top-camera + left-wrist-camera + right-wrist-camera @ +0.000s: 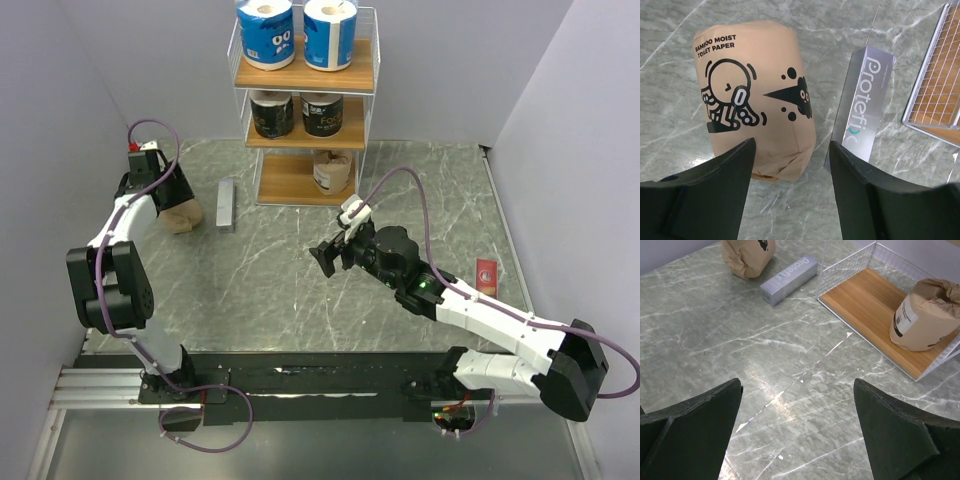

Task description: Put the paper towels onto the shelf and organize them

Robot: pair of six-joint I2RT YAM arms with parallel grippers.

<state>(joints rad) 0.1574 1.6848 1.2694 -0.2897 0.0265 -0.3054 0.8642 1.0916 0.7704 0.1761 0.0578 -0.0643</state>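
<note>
A brown roll [755,95] lay on the desk [270,280] at 9 o'clock from the shelf [285,178], its long axis 12-to-6 in the left wrist view. The left tool [790,147], partly open and empty, hung over its 6 o'clock end. The right tool [797,390], wide open, stood well apart.

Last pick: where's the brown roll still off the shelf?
Top view: the brown roll sits left of the shelf, beside the grey box, at the left end effector.

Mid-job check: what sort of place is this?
Probably a robot test booth, not a home: plain lilac partition walls box in a grey marble-pattern tabletop, with a white-wire, wooden-board shelf staged on it.
</note>
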